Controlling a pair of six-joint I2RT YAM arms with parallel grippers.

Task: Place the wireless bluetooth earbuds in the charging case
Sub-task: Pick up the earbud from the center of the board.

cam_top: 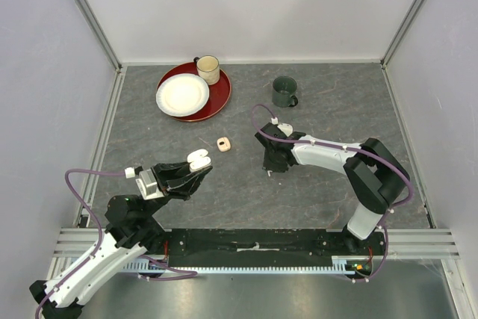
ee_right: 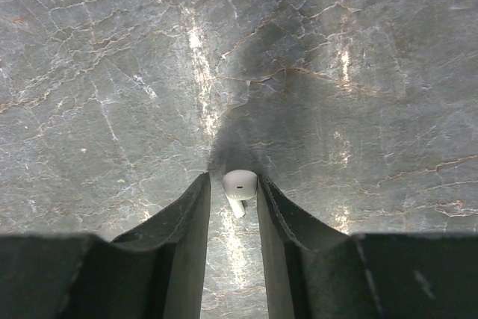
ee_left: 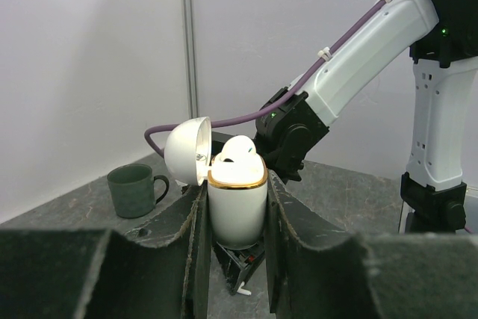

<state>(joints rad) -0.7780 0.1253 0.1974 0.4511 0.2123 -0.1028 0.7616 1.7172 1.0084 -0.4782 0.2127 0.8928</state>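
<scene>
My left gripper [cam_top: 196, 168] [ee_left: 236, 183] is shut on the charging case [cam_top: 198, 159] [ee_left: 237, 207], a white case with a gold rim. It holds the case upright above the table, with the lid [ee_left: 187, 151] swung open to the left. One white earbud [ee_left: 239, 149] sits in the top of the case. My right gripper [cam_top: 270, 169] [ee_right: 233, 178] points down at the table right of centre. Another white earbud [ee_right: 240, 183] lies between its fingertips, against the right finger, with a gap to the left one. A small peach object [cam_top: 222, 143] lies on the table between the arms.
At the back left a red tray [cam_top: 221, 101] carries a white plate [cam_top: 182, 95] and a cream mug [cam_top: 208, 69]. A dark green mug [cam_top: 284, 92] [ee_left: 134, 190] stands at the back centre. White walls with metal rails enclose the grey stone-patterned table [cam_top: 328, 110].
</scene>
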